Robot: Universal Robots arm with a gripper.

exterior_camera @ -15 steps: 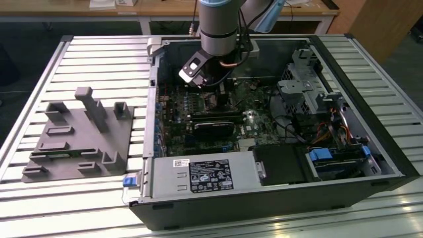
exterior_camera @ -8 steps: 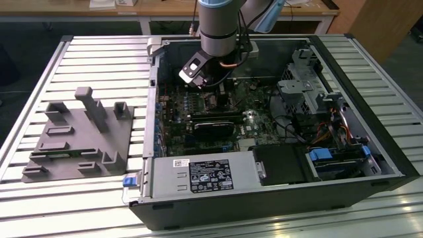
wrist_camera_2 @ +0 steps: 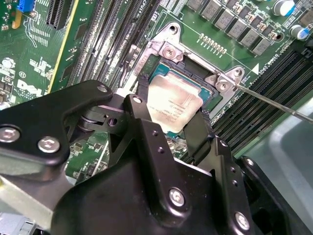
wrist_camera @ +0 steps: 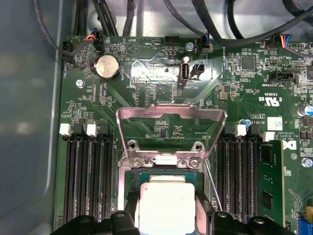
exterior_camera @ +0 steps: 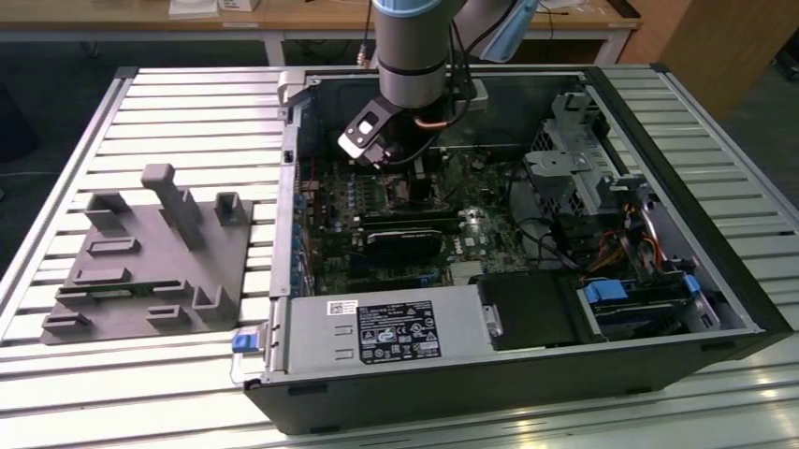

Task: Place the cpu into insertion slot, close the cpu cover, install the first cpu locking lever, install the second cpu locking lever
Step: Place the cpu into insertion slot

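Fingers (wrist_camera_2: 199, 129) pinch the cpu (wrist_camera_2: 173, 103) edgewise at the insertion slot (wrist_camera_2: 157, 72).

A silver ribbed aluminium slat table top (exterior_camera: 187, 103) is seen across the exterior view. Bright light glare (exterior_camera: 112, 393) is reflected off its near slats. A light wooden bench top (exterior_camera: 312, 19) on white metal legs (exterior_camera: 271, 47) is set behind it. A brown wooden panel (exterior_camera: 724, 47) is seen at the exterior view's right, beside dark floor (exterior_camera: 764, 117).

Slatted metal table (exterior_camera: 187, 122), open computer case (exterior_camera: 500, 383) on it, grey moulded fixture (exterior_camera: 138, 281) alongside
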